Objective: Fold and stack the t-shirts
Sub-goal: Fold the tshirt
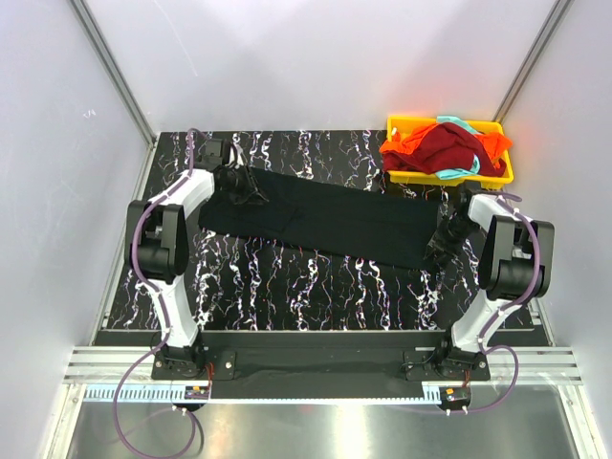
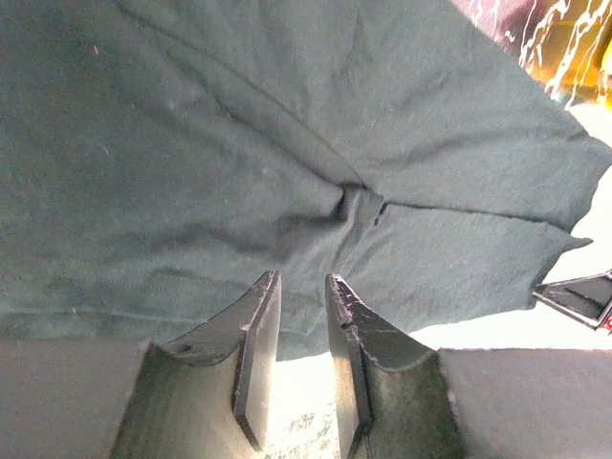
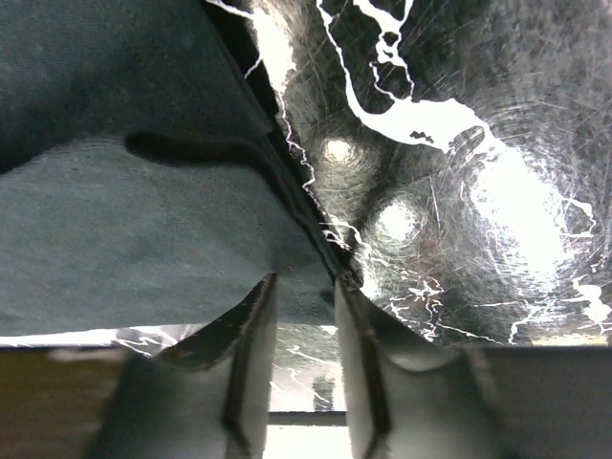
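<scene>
Marbled table (image 1: 287, 287); arms low, jaws parted at black t-shirt (image 1: 325, 220) ends.

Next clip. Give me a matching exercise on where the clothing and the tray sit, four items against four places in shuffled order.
Column one:
1. black t-shirt
2. dark red t-shirt
3. orange t-shirt
4. yellow tray

Column two:
A. on top of the heap in the tray
B. at the far right corner of the table
C. stretched out across the middle of the table
D. in the tray under another shirt, showing at the heap's sides

Pairs: 1-C, 2-A, 3-D, 4-B
</scene>
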Controlling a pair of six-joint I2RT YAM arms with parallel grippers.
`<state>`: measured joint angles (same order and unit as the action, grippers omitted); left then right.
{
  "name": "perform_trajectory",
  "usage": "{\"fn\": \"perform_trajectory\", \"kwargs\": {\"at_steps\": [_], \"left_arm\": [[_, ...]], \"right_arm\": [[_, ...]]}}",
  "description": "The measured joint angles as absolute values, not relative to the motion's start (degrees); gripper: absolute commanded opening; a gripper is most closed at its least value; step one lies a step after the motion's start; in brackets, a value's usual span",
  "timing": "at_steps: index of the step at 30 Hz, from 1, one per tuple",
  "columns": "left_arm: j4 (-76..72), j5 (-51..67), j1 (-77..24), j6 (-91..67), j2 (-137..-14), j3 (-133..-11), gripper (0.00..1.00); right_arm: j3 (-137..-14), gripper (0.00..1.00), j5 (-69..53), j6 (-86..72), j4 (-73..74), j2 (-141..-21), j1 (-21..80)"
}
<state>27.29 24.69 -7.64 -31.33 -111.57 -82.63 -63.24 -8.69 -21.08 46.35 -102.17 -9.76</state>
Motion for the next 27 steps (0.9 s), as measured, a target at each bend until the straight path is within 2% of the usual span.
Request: {"fn": "perform_trajectory", "kwargs": {"at_steps": [3,8,15,27], "left_arm": [[27.3,24.9,-7.2,-31.3,-112.6,-83.6,0.29],[27.3,25.4,-6.2,-31.5,-115.5,-85.5,0.29],[27.4,26.1,-4.7,-32.2,-121.1,-89.0,0.28],[27.3,26.4,-4.4,-32.8,-121.5,-91.0,0.27]], "right_arm": [[-63.2,0.24,-8.7,-21.0,46.3,-102.2,-9.8],[-63.2,0.01,-8.7,-21.0,46.4,-102.0,-9.8],[-62.2,0.0,-9.2,-22.9,48.1,-97.3,-9.8],[-55.4,0.0,-9.1,-26.2,48.7,-92.2,-9.8]]}}
